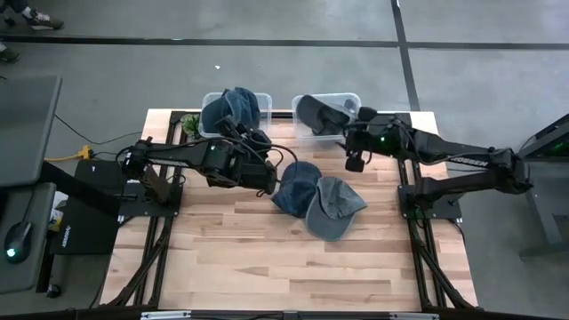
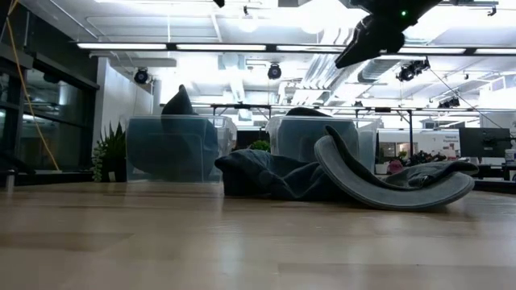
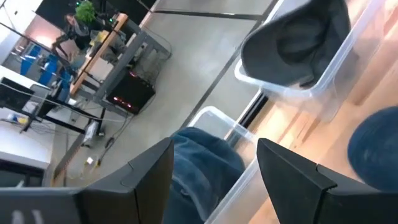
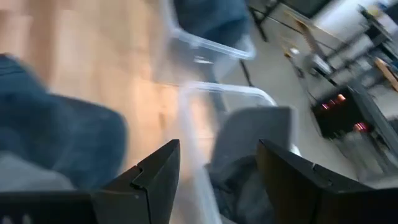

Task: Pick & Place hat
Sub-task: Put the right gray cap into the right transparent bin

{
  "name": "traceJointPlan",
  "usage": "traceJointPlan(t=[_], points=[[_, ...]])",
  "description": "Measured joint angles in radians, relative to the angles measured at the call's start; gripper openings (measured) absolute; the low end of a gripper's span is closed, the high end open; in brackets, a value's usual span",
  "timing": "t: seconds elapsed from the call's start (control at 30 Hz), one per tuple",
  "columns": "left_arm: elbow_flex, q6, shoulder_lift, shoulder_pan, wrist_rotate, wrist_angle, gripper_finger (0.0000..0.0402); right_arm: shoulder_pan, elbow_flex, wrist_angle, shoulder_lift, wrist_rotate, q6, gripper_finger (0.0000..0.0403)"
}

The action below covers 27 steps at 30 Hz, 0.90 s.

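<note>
Two hats lie mid-table, touching: a dark blue hat [image 1: 296, 187] [image 2: 266, 177] and, nearer the right edge, a grey hat [image 1: 334, 206] [image 2: 387, 181]. At the far edge stand two clear bins. The left bin [image 1: 233, 113] holds a blue hat [image 3: 205, 168]. The right bin [image 1: 326, 116] holds a grey hat [image 4: 249, 143]. My left gripper [image 1: 258, 140] [image 3: 214, 146] hovers open just near of the left bin, facing it. My right gripper [image 1: 348, 135] [image 4: 217, 146] hovers open beside the right bin, with nothing between its fingers.
The near half of the wooden table [image 1: 284, 267] is bare board. A small green plant [image 1: 190, 124] stands left of the left bin. Both arms are raised above the table; the right arm [image 2: 379, 32] shows at the top of the low view.
</note>
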Motion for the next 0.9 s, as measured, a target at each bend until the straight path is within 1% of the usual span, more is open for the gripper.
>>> traceJointPlan(t=[0.33, 0.53, 0.67, 0.9], points=[[-0.126, -0.041, -0.012, 0.000, 0.064, 0.003, 0.0227, 0.159, 0.000, -0.054, 0.023, -0.036, -0.084, 0.0207], [-0.213, -0.115, -0.012, 0.000, 0.072, 0.001, 0.0227, 0.215, 0.001, -0.057, 0.034, -0.099, -0.085, 0.0207], [-0.257, -0.132, -0.031, -0.008, 0.112, 0.006, 0.0227, 0.236, 0.001, -0.060, 0.090, -0.126, -0.091, 0.0207], [-0.353, -0.135, -0.095, -0.032, 0.144, 0.114, 0.0227, 0.243, 0.001, -0.060, 0.219, -0.140, -0.176, 0.0207]])
